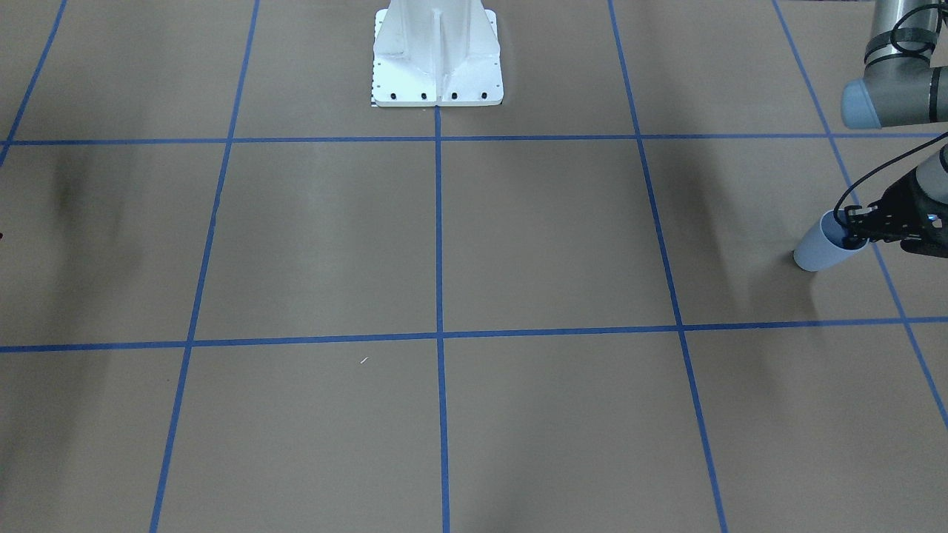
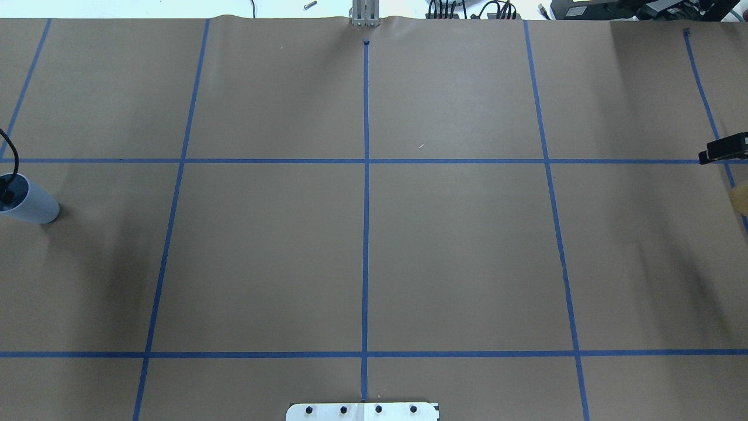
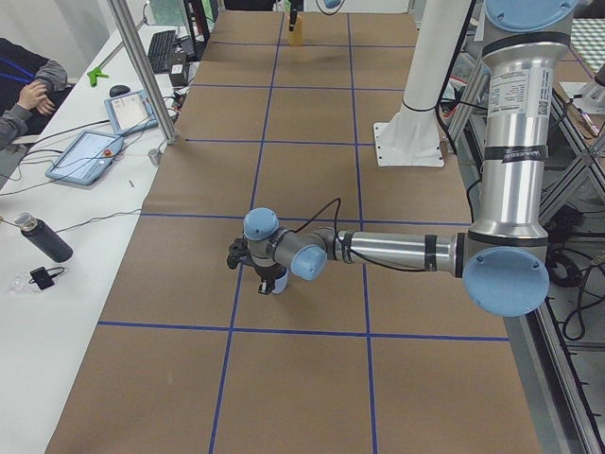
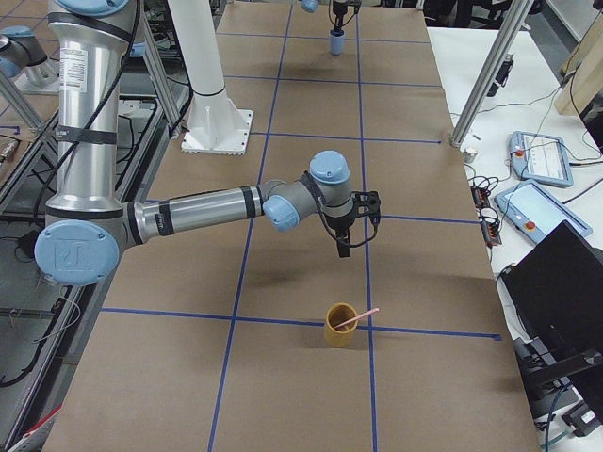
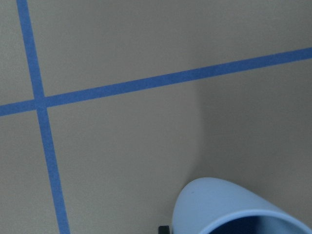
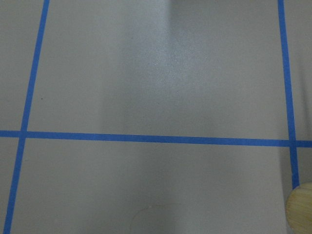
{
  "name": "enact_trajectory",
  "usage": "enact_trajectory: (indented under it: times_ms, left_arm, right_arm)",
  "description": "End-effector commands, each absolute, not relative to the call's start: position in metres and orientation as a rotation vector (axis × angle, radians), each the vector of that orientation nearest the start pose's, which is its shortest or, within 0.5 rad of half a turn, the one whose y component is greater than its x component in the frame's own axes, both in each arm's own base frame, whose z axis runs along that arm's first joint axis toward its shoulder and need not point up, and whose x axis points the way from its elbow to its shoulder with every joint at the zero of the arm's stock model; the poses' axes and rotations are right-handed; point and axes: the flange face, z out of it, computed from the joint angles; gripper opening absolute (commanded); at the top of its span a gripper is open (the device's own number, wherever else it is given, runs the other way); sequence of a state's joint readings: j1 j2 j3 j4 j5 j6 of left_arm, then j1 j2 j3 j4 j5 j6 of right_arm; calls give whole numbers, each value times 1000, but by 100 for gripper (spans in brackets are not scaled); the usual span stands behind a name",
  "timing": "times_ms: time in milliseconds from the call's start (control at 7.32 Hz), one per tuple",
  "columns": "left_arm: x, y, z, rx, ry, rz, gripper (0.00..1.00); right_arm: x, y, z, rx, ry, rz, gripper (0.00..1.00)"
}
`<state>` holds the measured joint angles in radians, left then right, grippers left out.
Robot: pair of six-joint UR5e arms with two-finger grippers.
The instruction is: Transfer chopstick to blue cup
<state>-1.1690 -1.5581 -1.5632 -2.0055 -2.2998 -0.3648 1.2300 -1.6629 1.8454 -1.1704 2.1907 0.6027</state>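
The blue cup [image 1: 823, 246] stands at the table's left end and also shows in the overhead view [image 2: 34, 203]. My left gripper [image 1: 858, 228] is at its rim, with one finger inside the mouth and shut on the wall. The left wrist view shows the cup's rim [image 5: 229, 207]. The pale-pink chopstick [image 4: 359, 318] leans in a yellow cup [image 4: 339, 327] at the table's right end. My right gripper [image 4: 345, 247] hangs above and beyond that cup, holding nothing. Only its edge shows in the overhead view [image 2: 723, 149], but it is open.
The table is brown paper with a blue tape grid [image 2: 366, 161]. The white robot base [image 1: 437, 59] stands at the middle of the near side. The yellow cup's rim shows at the right wrist view's corner [image 6: 300, 209]. Tablets sit on a side bench [image 3: 90, 151] and an operator sits beside it.
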Motion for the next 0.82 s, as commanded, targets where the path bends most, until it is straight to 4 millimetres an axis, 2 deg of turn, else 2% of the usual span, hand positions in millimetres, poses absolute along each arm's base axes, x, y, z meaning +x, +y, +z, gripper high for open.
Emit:
enact_trajectory:
  times_ms: [0,137,410,547,683]
  left_arm:
    - [135,-493,587,104,907,204,0]
    - [139,-502,561,102,907,194,0]
    - [158,-545,469,120,922,155,0]
    - [186,-565,412,117,964,78,0]
    - [231,-564,370,103,968,12,0]
  right_arm:
    - [-87,-472,527,229,-791,65,100]
    - [-87,-472,527,230,-792,66,100]
    - [-88,-472,527,230,-792,63,100]
    - [-88,-472,527,230,-792,63,100]
    - [-88,-472,528,228,-792,65,100]
